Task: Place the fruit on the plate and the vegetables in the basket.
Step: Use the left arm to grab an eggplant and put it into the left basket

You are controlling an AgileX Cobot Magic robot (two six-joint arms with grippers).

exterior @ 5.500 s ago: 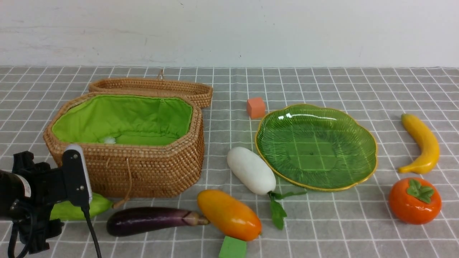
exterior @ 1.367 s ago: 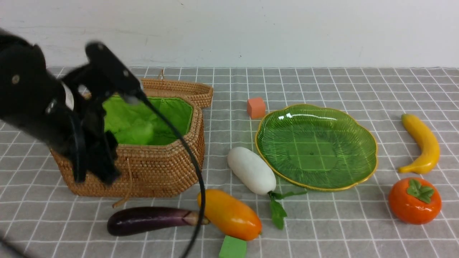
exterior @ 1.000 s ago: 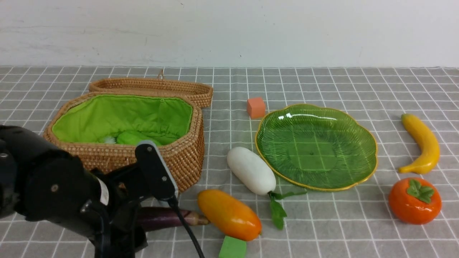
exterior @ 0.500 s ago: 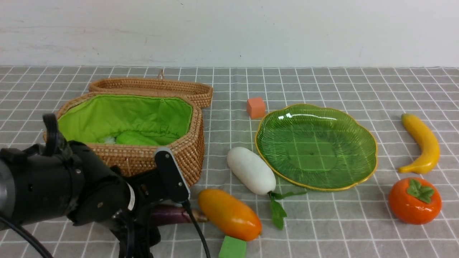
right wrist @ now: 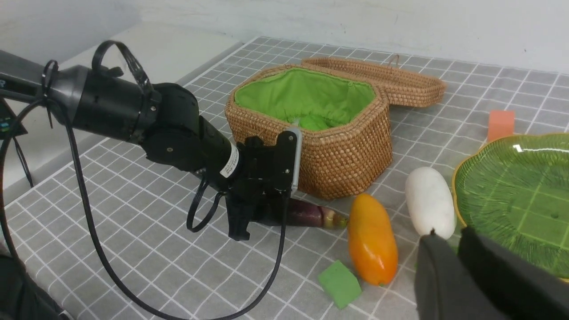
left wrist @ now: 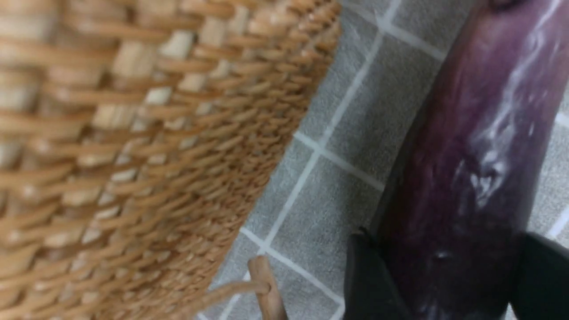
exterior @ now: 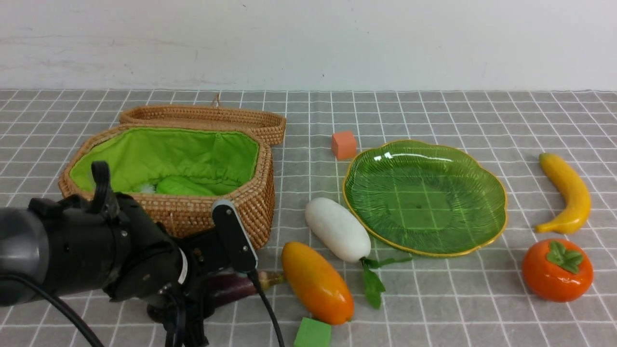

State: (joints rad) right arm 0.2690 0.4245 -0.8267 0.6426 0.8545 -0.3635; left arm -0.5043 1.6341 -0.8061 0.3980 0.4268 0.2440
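Because the front view has the bulky left arm (exterior: 96, 250) in the way, it shows only the stem end and some of the purple body of the eggplant (exterior: 241, 284) poking out beside the mango (exterior: 317, 283), and nothing of the grip itself. The left wrist view fills that gap: the left gripper (left wrist: 449, 271) has its dark fingers (left wrist: 369, 280) pressed against both sides of the purple body, clamped on it just beside the wicker wall of the basket (left wrist: 133, 133), with the eggplant lying low over the grey checked cloth (left wrist: 338, 146). That close view shows none of the wider layout. The front view does: the light green gourd (exterior: 185, 185) lies inside the basket on the green lining, the lid (exterior: 202, 115) is folded back behind it, and the white radish (exterior: 337, 229) lies on the cloth between the basket and the plate (exterior: 424, 193), close to the plate's gold rim. The banana (exterior: 566, 193) and the persimmon (exterior: 556, 270) lie to the right of the plate, off it, and appear in no other view. An orange cube (exterior: 343, 144) sits behind the plate's left edge, and a green cube (exterior: 313, 333) sits just in front of the mango. Only the right wrist view shows the right gripper (right wrist: 453, 249), raised well to the near side of the radish with its fingers drawn together and nothing between them.
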